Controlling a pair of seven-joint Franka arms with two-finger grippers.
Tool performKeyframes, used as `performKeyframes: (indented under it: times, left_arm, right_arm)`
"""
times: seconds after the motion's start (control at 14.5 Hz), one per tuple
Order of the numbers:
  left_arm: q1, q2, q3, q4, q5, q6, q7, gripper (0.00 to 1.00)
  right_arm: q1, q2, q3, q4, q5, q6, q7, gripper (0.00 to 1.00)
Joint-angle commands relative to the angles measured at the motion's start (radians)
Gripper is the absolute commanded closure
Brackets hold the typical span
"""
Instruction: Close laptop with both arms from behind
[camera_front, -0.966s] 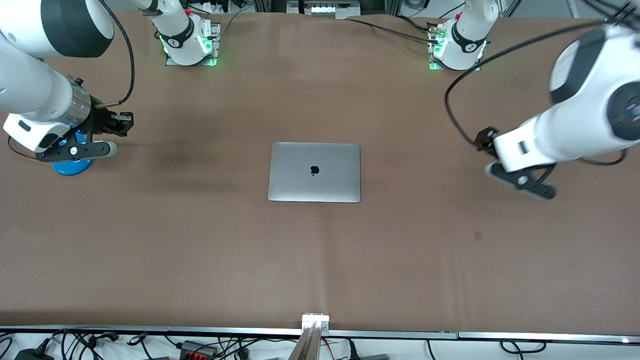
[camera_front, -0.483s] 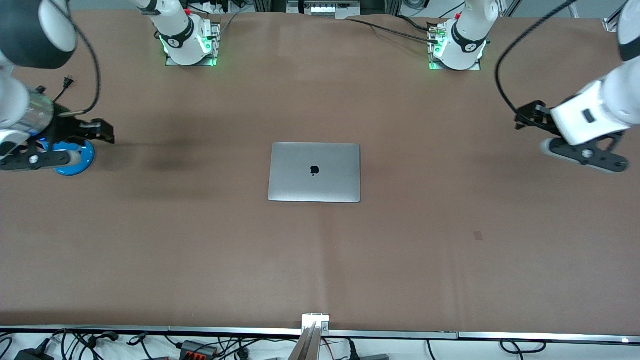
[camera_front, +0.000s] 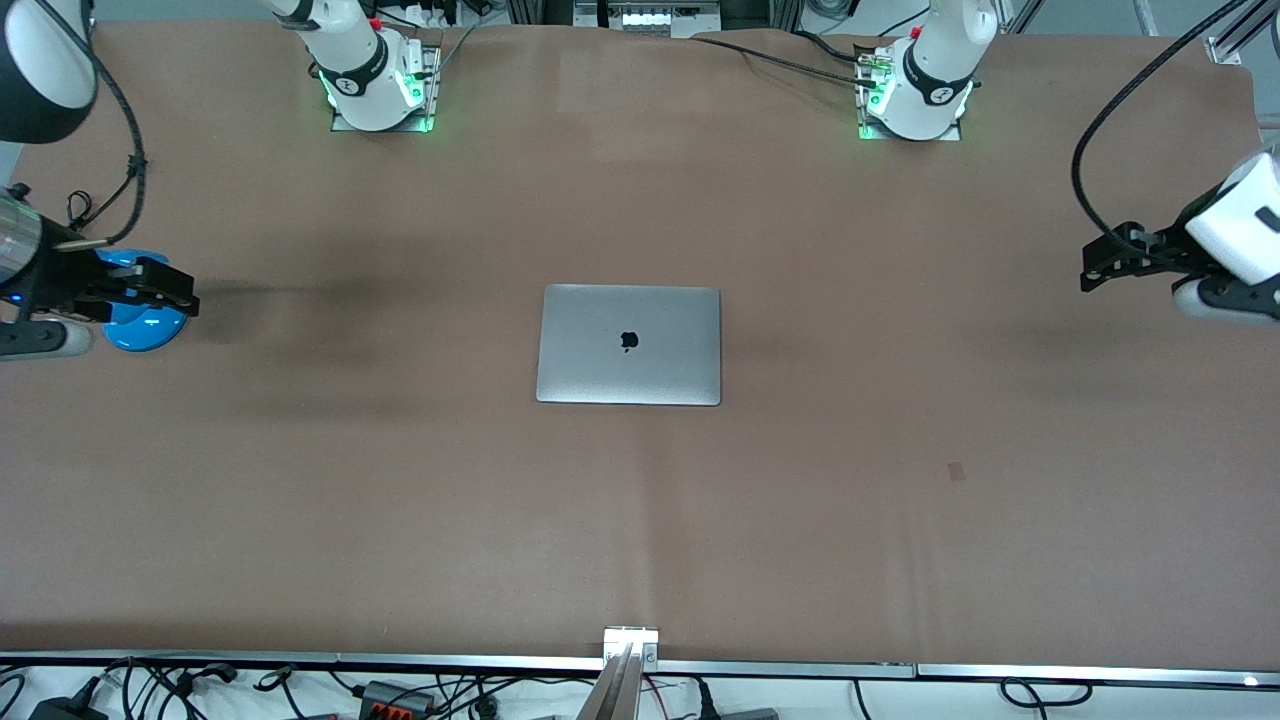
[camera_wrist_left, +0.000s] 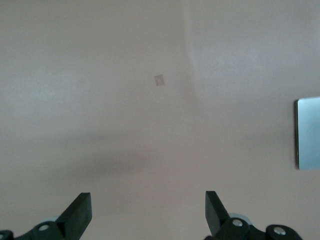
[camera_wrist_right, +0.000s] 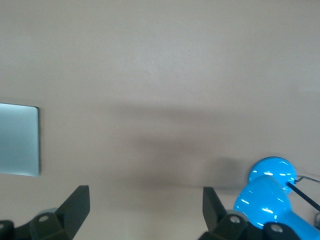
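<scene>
The space-grey laptop (camera_front: 629, 344) lies shut and flat at the middle of the table, its black apple logo up. An edge of it shows in the left wrist view (camera_wrist_left: 307, 133) and in the right wrist view (camera_wrist_right: 19, 138). My left gripper (camera_front: 1105, 265) is open and empty, up over the table's edge at the left arm's end, well apart from the laptop. My right gripper (camera_front: 170, 290) is open and empty, up over the right arm's end of the table, beside the blue lamp. Their jaws show wide apart in the left wrist view (camera_wrist_left: 148, 212) and the right wrist view (camera_wrist_right: 146, 209).
A small blue desk lamp (camera_front: 140, 322) stands at the right arm's end of the table, also in the right wrist view (camera_wrist_right: 267, 192). A small patch (camera_front: 957, 471) marks the brown cloth. The arm bases (camera_front: 375, 85) (camera_front: 912, 95) stand along the table's back edge.
Both arms have swung outward, away from the laptop, toward their own ends of the table. The laptop has not moved.
</scene>
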Motion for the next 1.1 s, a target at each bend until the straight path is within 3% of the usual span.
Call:
performKeyframes:
  times: [0.0,0.21,0.69,1.03]
  left_arm:
    - [-0.047,-0.083,0.019,-0.087,-0.004,0.026,-0.05,0.0]
    - [-0.034,-0.077,0.019,-0.075,-0.008,-0.025,-0.047,0.0]
    - [-0.033,-0.074,0.018,-0.046,-0.01,-0.029,-0.045,0.0]
    - [-0.033,-0.074,0.005,-0.039,-0.013,-0.029,-0.047,0.0]
  right_arm:
    - [-0.146,-0.087,0.133,-0.096,0.019,0.029,-0.01,0.0]
    - [-0.23,-0.181,0.201,-0.253,0.025,0.166,0.001,0.0]
    - [-0.192,-0.18,0.202,-0.247,-0.018,0.148,0.018,0.0]
    - [-0.185,-0.114,0.198,-0.195,-0.085,0.143,0.008,0.0]
